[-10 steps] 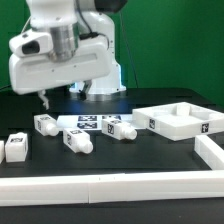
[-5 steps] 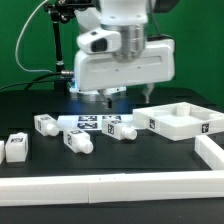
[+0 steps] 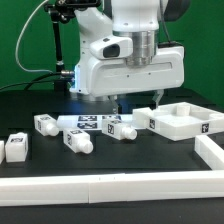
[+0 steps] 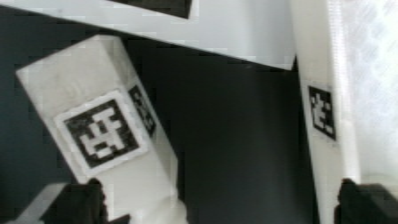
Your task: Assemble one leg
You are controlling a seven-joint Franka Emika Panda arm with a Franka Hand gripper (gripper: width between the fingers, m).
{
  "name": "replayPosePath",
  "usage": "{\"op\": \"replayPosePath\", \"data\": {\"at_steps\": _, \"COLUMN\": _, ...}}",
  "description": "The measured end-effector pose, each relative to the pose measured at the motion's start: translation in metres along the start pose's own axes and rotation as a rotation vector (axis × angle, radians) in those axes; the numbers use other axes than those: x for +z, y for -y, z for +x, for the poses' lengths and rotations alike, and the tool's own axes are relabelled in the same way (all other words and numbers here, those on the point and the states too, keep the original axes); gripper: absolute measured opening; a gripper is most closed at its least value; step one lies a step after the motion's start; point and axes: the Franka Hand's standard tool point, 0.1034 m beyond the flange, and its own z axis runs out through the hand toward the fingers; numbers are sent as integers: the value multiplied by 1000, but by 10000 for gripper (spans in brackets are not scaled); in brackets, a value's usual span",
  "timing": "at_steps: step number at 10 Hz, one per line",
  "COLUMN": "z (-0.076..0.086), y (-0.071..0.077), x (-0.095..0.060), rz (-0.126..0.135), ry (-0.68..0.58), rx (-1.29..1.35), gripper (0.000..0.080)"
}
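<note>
The tool (image 3: 137, 100) has been carried across from the exterior view's left and is now held above the leg (image 3: 122, 129), which lies on the bench (image 3: 130, 160) beside the tray-like part (image 3: 190, 128). Its fingers are spread and nothing is gripped, so a descent onto the tray-like part's wall is judged to be next.

A green wall (image 3: 205, 55) fills the back of the room. In front of it lies a flat black surface (image 3: 25, 110). A long white rail (image 3: 100, 188) runs along the near edge of the surface. Another white rail (image 3: 212, 150) goes up the exterior view's right side. A thin black pole (image 3: 57, 45) stands at the back, on the exterior view's left. The light is bright and even.
</note>
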Motion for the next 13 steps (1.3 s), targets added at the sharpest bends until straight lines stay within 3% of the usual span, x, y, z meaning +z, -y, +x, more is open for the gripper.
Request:
{"op": "replayPosePath", "data": {"at_steps": 2, "z": -1, "y": 33, "x": 5, "rz": -10, "ry": -12, "rx": -69, "gripper": 649}}
{"op": "replayPosePath", "data": {"at_steps": 5, "z": -5, "y": 32, "x": 33, "rz": -10, "ry": -20, "rx": -105, "gripper": 649}}
{"op": "replayPosePath", "data": {"at_steps": 8, "z": 2, "y": 32, "x": 40, "rz": -9, "ry": -17, "rx": -104, "gripper": 649}}
{"op": "replayPosePath", "data": {"at_steps": 9, "z": 2, "y": 32, "x": 41, "rz": -9, "ry": -16, "rx": -104, "gripper": 561}}
{"op": "replayPosePath", "data": {"at_steps": 11, "z": 2, "y": 32, "x": 41, "rz": -9, "ry": -16, "rx": -104, "gripper": 284}}
{"op": "replayPosePath", "data": {"at_steps": 12, "z": 2, "y": 32, "x": 41, "rz": -9, "ry": -16, "rx": -104, "gripper": 284}}
{"op": "replayPosePath", "data": {"at_steps": 13, "z": 2, "y": 32, "x": 41, "rz": -9, "ry": -16, "rx": -104, "gripper": 102}}
